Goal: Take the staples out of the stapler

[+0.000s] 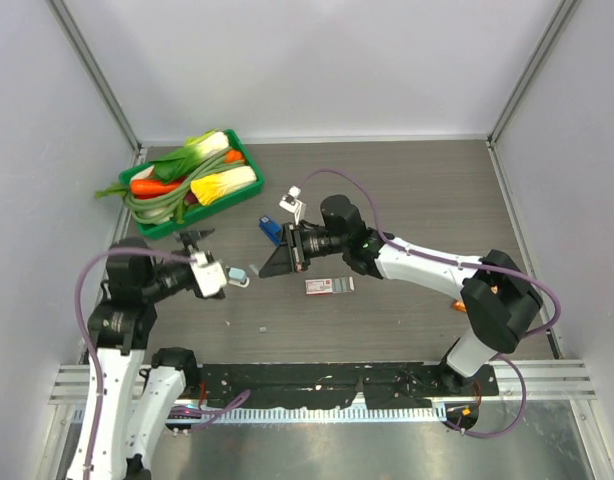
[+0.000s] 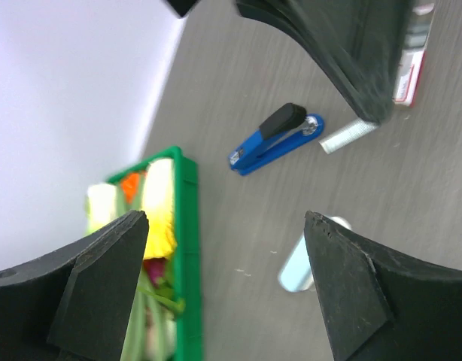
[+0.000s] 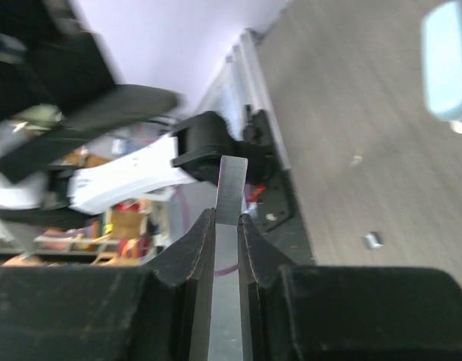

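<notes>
- Right claw [image 3: 226,218] was clamped on a thin grey strip of staples [image 3: 231,184], which stuck out past its tips. Nothing else was in its grip.
- Left claw [image 2: 225,222] stood wide open, with nothing between its fingers.
- Just off the left claw's tip lay the pale blue stapler [image 2: 305,265], flat on the counter [image 1: 427,190] between the two claws, left of the counter's middle. Whether one finger touched it could not be told.
- Progress, by my judgement: the strip was held clear of the stapler, so the unloading looked all but done. What seemed left was to lay the strip on the counter and release it. Whether any staples sat inside the stapler could not be seen.
- The right arm was stretched from the near right corner, its elbow toward the right edge. Its forearm ran low across the middle, and the claw pointed at the left edge.
- The left arm rose bent from the near left corner, its claw pointing right. The two claws faced each other tip to tip, near but apart.
- Farther out, a dark blue stapler [image 1: 271,229] lay toward the far edge.
- A red-and-white box [image 1: 329,286] lay beside the right claw on its near-edge side.
- A green tray [image 1: 157,230] of vegetables sat in the far left corner.
- A tiny stray bit [image 1: 262,326] lay toward the near edge.
</notes>
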You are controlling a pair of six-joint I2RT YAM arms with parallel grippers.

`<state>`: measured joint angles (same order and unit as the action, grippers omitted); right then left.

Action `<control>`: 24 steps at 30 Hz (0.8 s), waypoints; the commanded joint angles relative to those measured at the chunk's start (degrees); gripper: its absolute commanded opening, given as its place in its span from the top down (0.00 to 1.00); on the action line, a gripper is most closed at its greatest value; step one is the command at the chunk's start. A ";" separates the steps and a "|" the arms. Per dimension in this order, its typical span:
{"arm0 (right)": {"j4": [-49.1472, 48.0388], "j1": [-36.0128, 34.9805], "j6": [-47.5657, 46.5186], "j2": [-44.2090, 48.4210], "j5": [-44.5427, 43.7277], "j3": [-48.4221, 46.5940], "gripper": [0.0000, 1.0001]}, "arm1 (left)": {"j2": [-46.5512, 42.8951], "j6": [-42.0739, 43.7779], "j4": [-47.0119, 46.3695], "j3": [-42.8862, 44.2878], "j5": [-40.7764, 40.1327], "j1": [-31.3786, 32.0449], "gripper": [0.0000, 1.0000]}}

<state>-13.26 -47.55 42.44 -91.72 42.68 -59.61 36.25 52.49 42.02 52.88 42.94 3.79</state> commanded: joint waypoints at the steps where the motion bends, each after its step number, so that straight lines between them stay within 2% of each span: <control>1: -18.97 0.97 17.56 -1.53 12.86 -0.15 0.93 | -9.24 20.53 -16.30 -10.68 4.17 0.60 0.12; 6: -25.66 1.32 24.52 -3.28 16.11 0.55 0.93 | -12.69 26.78 -23.64 -16.13 9.52 0.69 0.17; 9: -33.22 1.41 31.03 -5.13 17.35 1.43 0.93 | -15.50 30.55 -30.13 -20.26 13.92 0.60 0.19; 14: -44.21 1.41 39.98 -7.85 18.32 1.78 0.93 | -19.19 36.97 -30.24 -23.69 21.29 0.69 0.24; 17: -48.70 1.41 42.55 -8.91 18.50 1.87 0.93 | -19.37 41.01 -29.37 -24.14 22.89 0.69 0.25; 19: -51.85 1.41 45.01 -9.44 18.50 2.22 0.92 | -18.76 46.53 -26.12 -24.06 22.98 0.69 0.25; 24: -57.93 1.32 50.80 -11.28 18.67 2.49 0.93 | -18.23 52.62 -20.67 -23.61 23.68 0.69 0.25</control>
<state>-60.38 -46.33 86.63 -102.28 60.20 -56.99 17.41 96.88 18.52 28.99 63.37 4.38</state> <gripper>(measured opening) 0.203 0.752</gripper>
